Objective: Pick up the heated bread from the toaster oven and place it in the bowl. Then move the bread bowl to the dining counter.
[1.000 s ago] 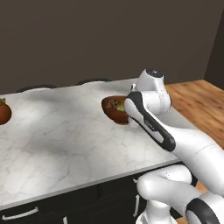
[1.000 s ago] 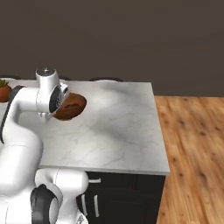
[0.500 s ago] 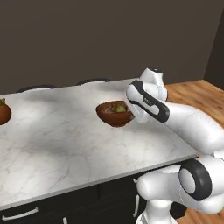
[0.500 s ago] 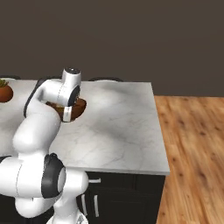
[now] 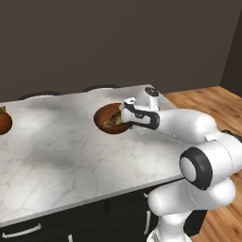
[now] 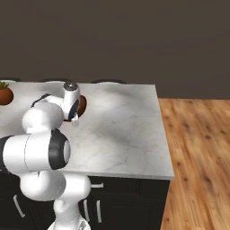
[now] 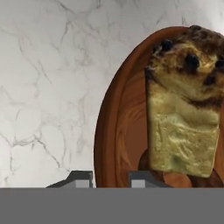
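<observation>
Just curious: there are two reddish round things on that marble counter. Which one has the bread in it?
The wooden bowl in the jaws, right by the arm; bread lies inside. The other reddish thing, green-topped, sits far off at the counter's left end.

Both base cameras look forward and down from behind the arm (one each side), sharing the broad white grey-veined marble counter (image 5: 61,151) (image 6: 121,130). The hand camera sits close over that slab's round reddish-brown wooden bowl (image 7: 124,131) (image 5: 106,120).
</observation>
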You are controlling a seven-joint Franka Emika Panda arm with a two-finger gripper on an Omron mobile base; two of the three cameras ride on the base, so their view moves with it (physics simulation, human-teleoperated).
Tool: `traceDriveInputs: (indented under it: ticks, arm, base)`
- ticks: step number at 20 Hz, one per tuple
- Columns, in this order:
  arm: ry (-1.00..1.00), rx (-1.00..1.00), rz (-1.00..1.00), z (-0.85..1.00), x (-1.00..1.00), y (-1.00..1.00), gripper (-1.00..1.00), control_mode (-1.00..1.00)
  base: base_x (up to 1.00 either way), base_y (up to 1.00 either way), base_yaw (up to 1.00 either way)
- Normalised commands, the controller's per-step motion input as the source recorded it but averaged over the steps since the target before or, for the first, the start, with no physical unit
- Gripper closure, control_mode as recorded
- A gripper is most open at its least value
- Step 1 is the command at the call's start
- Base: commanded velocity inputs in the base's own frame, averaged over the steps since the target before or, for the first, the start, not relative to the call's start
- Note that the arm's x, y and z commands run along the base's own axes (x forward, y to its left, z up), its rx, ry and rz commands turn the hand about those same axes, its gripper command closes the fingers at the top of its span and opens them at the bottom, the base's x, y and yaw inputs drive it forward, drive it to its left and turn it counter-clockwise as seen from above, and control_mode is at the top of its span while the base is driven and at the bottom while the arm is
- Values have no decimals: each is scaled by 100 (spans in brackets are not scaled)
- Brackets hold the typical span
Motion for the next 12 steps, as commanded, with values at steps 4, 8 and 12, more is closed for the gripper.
traceDriveInputs:
  ticks: [4, 8, 12]
  arm:
    - [-6, 0, 5, -51, 58, 21, 100, -100]
    - [1, 0, 4, -39, 24, 3, 100, -100]
    - [9, -2, 2, -29, 11, 0, 100, -100]
  base:
    - [0, 0, 0]
    - [0, 0, 0]
    - [0, 0, 0]
